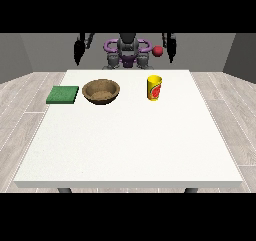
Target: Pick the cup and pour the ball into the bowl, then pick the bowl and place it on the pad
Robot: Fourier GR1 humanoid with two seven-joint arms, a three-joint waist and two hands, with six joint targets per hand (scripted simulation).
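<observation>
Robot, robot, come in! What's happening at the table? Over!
Both hands hang by the robot's sides, holding nothing. Cup upright, bowl between it and green pad. Red ball in the air above the cup. Nothing in the way.

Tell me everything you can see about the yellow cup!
The cup is yellow with a red picture on its side. It looks like paper or plastic. It stands upright on the white table, toward the view's right, and its open top faces up. The brown bowl sits apart from it, toward the view's left. Nothing touches the cup except the table under it. Neither hand is near it. What is inside cannot be seen from here.
</observation>
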